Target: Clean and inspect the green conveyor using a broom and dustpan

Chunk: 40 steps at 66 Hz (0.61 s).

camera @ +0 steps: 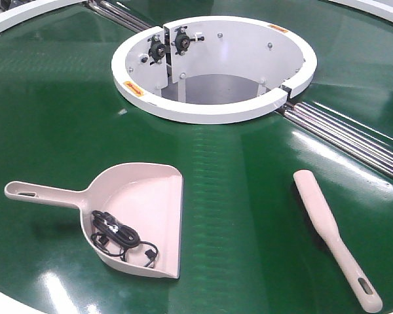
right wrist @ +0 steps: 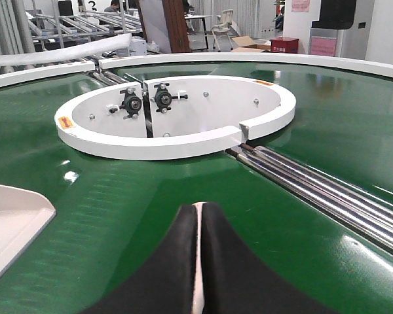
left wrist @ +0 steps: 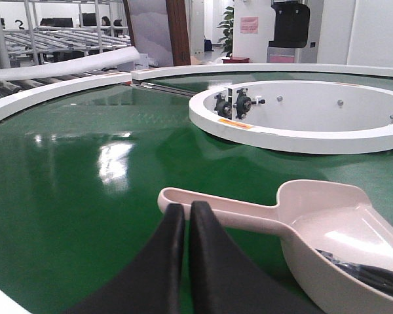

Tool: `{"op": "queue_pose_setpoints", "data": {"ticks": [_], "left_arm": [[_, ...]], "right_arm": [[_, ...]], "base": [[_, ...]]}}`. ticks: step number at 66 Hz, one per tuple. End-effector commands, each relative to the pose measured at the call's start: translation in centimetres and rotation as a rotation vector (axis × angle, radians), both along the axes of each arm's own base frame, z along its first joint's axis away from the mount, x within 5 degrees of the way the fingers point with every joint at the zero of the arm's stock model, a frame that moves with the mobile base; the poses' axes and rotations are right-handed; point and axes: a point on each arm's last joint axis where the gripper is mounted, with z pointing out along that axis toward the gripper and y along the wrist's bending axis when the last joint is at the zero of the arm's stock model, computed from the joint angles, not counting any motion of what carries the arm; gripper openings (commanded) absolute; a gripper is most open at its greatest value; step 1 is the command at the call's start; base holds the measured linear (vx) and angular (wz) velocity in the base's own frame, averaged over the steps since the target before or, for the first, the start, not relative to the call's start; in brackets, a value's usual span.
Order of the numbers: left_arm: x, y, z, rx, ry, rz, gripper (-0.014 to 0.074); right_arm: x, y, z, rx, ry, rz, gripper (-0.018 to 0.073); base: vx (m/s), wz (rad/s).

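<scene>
Left gripper (left wrist: pixel 187 212) and right gripper (right wrist: pixel 200 212): black tapered fingers pressed together, holding nothing. Smooth pinkish-beige plastic dustpan (camera: pixel 141 209) lies near-left on the glossy green conveyor (camera: pixel 249 216), containing a coiled black cable (camera: pixel 118 235). The flat broom (camera: pixel 331 232) lies near-right. White ring hub (camera: pixel 213 111), far centre, bears small orange labels, unreadable.

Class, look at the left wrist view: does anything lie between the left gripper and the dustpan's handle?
Nothing visible. The left gripper, jaws together, hangs in the air well above the conveyor, its fingertips overlapping the dustpan handle in view.
</scene>
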Motion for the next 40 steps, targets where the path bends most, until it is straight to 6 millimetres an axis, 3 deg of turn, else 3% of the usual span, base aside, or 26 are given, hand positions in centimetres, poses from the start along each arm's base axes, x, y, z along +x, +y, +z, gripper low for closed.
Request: {"op": "queue_pose_setpoints", "data": {"ticks": [1,40], "left_arm": [[0.01,0.01,-0.27,-0.023,-0.06,0.002,-0.0008],[0.0,0.01,-0.23,-0.023,-0.062,0.002,-0.0007]], "right_arm": [[0.12,-0.07,1.53,0.008,-0.084,-0.008,-0.001],[0.12,-0.07,1.53,0.008,-0.084,-0.008,-0.001]], "base": [[0.0,0.0],[0.0,0.0]]}}
